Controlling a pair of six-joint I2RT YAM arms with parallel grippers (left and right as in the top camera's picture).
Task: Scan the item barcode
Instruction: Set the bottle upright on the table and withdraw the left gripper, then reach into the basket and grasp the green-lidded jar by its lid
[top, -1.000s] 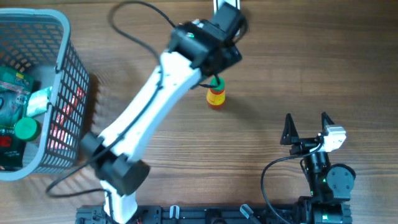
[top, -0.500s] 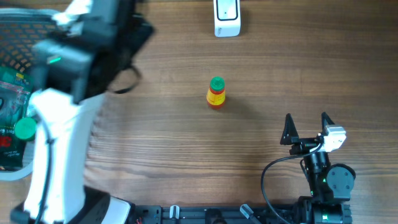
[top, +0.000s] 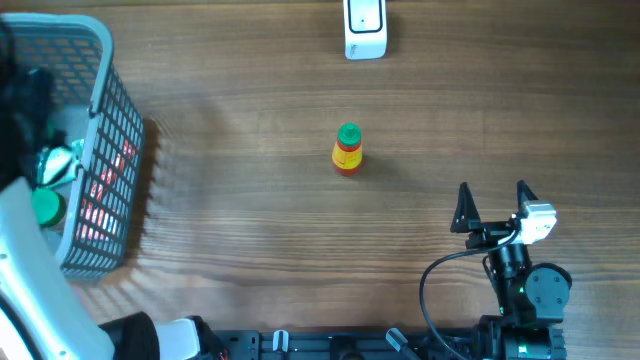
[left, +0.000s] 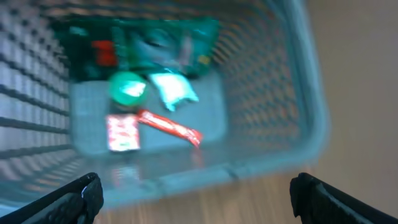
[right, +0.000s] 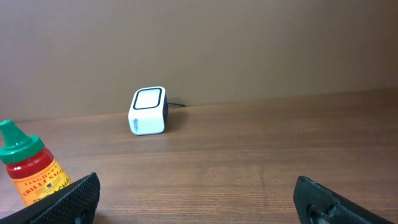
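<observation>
While hanging above the mesh basket (left: 311, 93), spread wide and empty: left pincer (left: 196, 200), dark fingers (left: 74, 196) at both lower corners of a blurred wrist view. Seen from overhead only as a white arm (top: 25, 270) rising along the frame's left edge, overlapping the basket's side. Below and ahead of that pincer, on the basket floor: a green foil packet (left: 161, 40) farthest off, a round green lid (left: 127, 87) and a pale sachet (left: 174, 88) nearer, then a red stick-shaped wrapper (left: 171, 126) and a small red-and-white pack (left: 122, 132) closest; labels too blurred to read. Parked low near the front edge of the table (top: 250, 230), likewise spread wide with nothing gripped: right pincer (right: 196, 200), pointing toward the far edge. Ahead and to its left, upright on the bare wood and well apart from the fingertips: small sauce bottle (right: 31, 168) with green cap, red body, yellow label. Farther ahead, beyond the bottle and slightly to its right, at the table's far edge: white barcode scanner (right: 148, 111).
</observation>
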